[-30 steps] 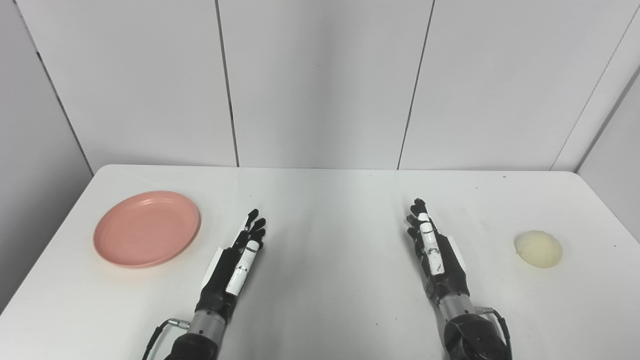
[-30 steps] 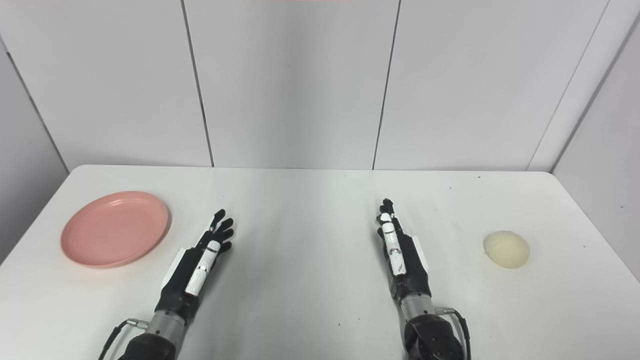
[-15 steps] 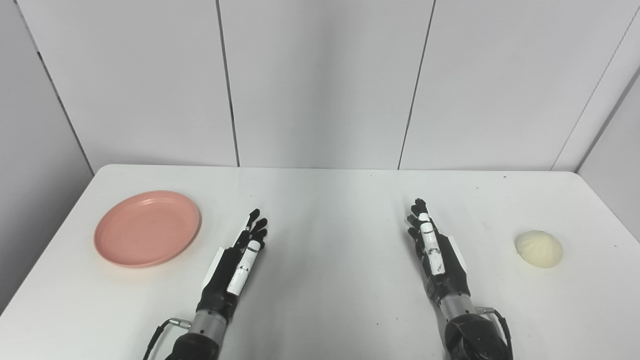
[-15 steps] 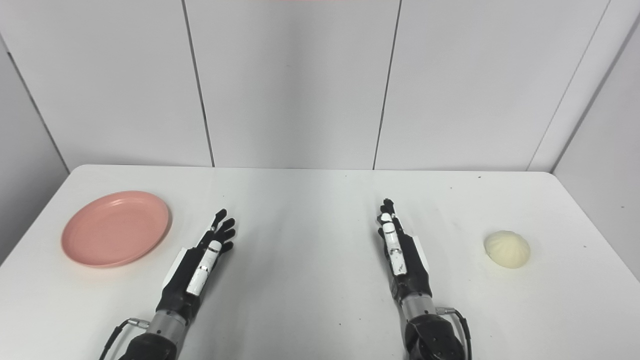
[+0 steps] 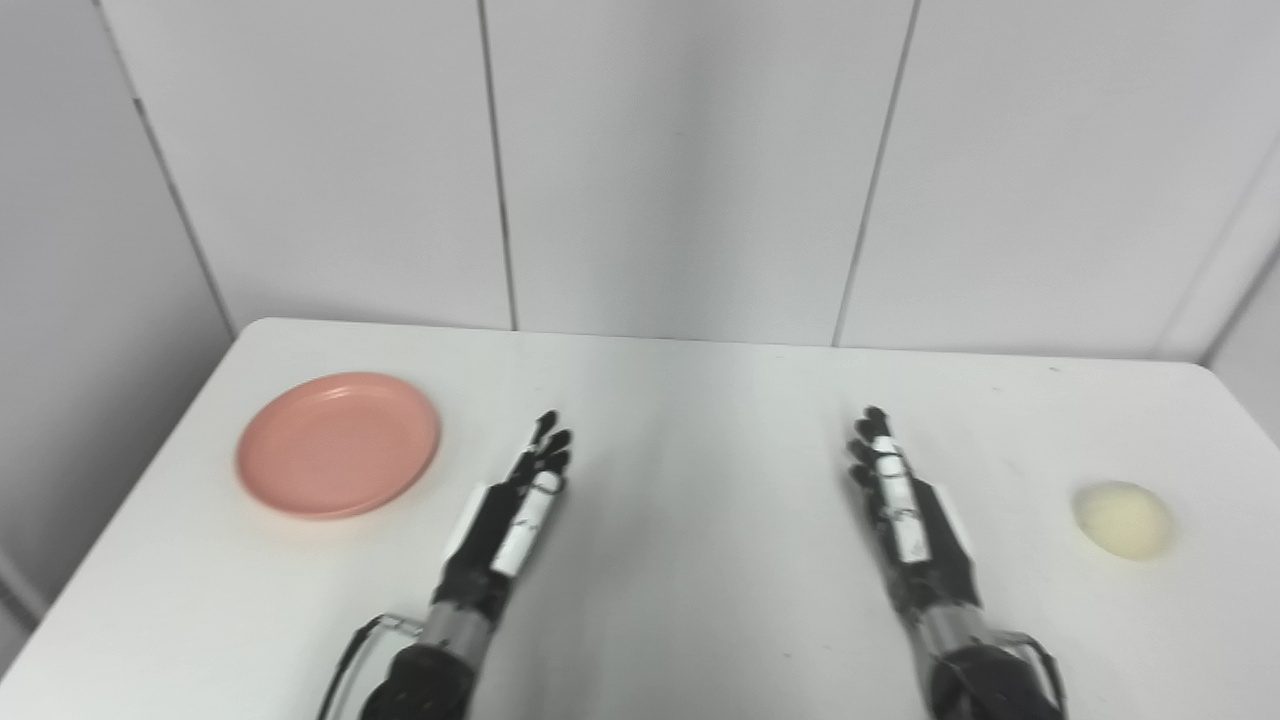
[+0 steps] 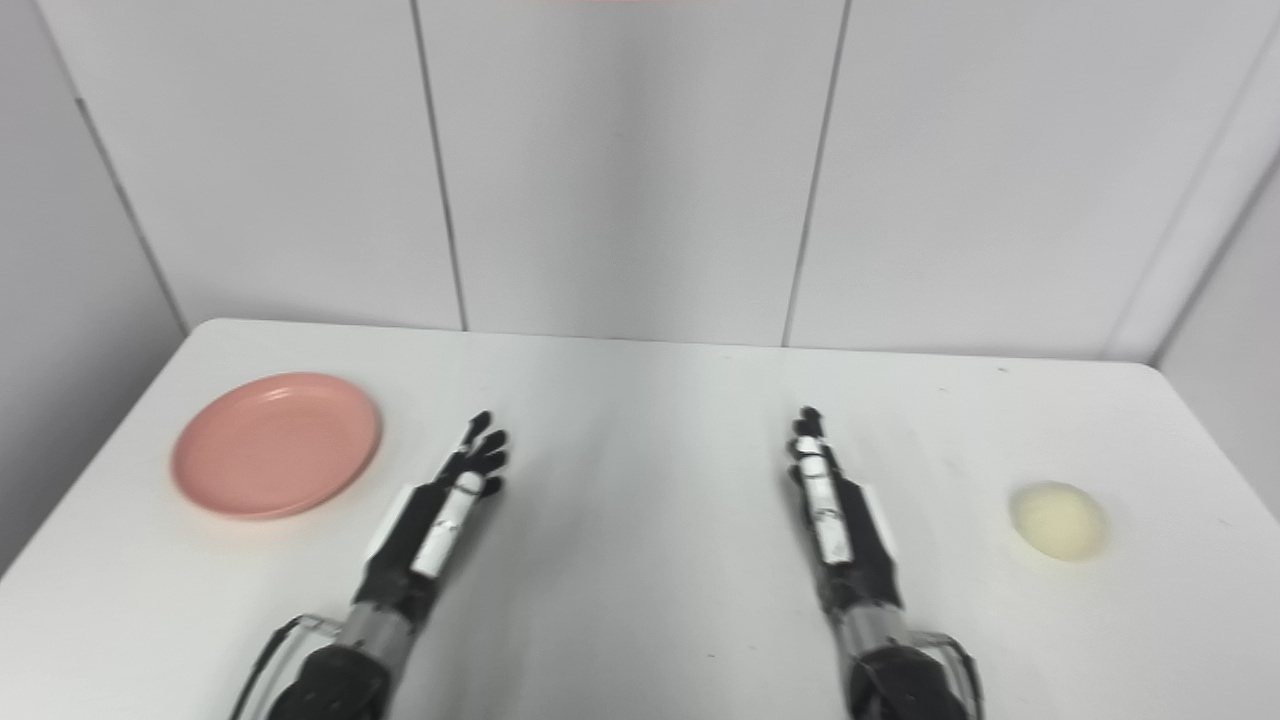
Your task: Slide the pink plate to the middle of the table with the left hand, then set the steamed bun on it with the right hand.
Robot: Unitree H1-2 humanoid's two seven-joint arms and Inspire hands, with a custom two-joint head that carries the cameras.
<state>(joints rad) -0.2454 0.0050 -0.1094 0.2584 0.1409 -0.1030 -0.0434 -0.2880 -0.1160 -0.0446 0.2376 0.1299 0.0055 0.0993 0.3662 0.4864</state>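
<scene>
The left eye view shows a white table (image 5: pixel 700 560) set against a panelled grey wall, with nothing yet begun. The pink plate (image 5: pixel 338 444) lies flat on the left part of the table, near the left edge and well apart from the middle where it is meant to go. The steamed bun (image 5: pixel 1123 519) sits alone on the far right part, also well apart from the centre and from the plate.

Both arms come in from the bottom edge and lie low over the table. The left hand (image 5: pixel 512 511) points forward and slightly toward the right, its fingers (image 5: pixel 548 447) stretched out straight and a little apart, holding nothing; the plate is off to its left, near but not touching. The right hand (image 6: pixel 830 510) mirrors it, fingers extended and close together, empty, with the bun well off to its right.

This looks like a resting start pose: each hand is placed on the same side as the thing it must handle, so neither arm needs to cross the other. By my judgement the first step, reaching left to the plate's rim to push it inward, is not yet done.
</scene>
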